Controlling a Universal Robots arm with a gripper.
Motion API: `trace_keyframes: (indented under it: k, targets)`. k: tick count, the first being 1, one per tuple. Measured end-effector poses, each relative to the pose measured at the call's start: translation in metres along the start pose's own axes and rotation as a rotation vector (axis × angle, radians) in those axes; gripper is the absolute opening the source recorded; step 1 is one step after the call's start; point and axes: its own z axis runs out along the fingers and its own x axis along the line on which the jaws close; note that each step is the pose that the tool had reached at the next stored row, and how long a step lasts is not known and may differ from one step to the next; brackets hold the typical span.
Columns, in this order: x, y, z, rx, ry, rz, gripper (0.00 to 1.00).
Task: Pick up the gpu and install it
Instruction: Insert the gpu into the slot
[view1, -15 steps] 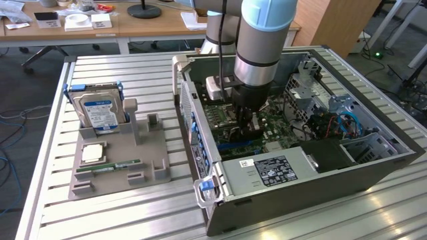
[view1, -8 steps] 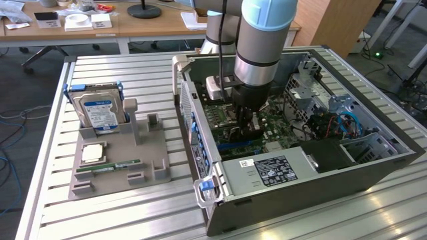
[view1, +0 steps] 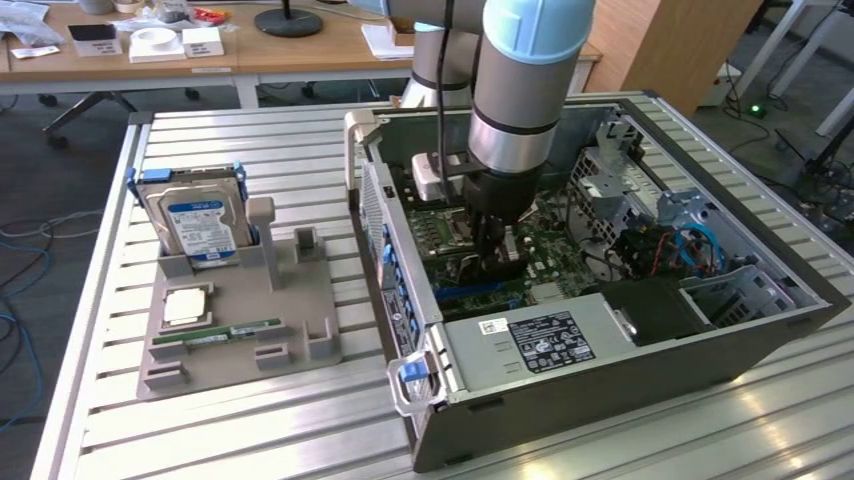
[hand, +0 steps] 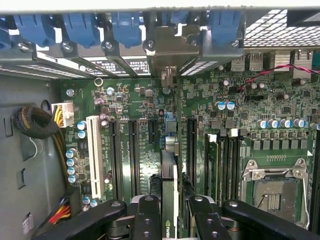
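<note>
In the wrist view my gripper (hand: 170, 217) is shut on the gpu (hand: 169, 172), a thin dark card seen edge-on between the two black fingers (hand: 147, 215). The card runs from the fingers toward its silver end bracket (hand: 170, 47) at the case's rear slot openings. It stands on edge over the green motherboard (hand: 135, 105), in line with the long black slots. Whether it is seated in a slot I cannot tell. In the exterior view the gripper (view1: 497, 255) reaches down inside the open computer case (view1: 641, 370), low over the motherboard (view1: 554, 250).
A white slot (hand: 93, 155) and an empty CPU socket (hand: 272, 192) flank the card. Cable bundles (hand: 35, 122) lie near the case wall. Outside the case, a grey holder (view1: 240, 340) carries a hard drive (view1: 198, 215), a processor (view1: 184, 305) and a green memory stick (view1: 220, 332).
</note>
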Motion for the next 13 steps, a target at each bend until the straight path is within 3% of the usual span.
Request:
trace_keyframes:
  k: [13]
  targets:
    - [0.0000, 0.0002, 0.0023, 0.0000, 0.0000, 0.000, 0.26]
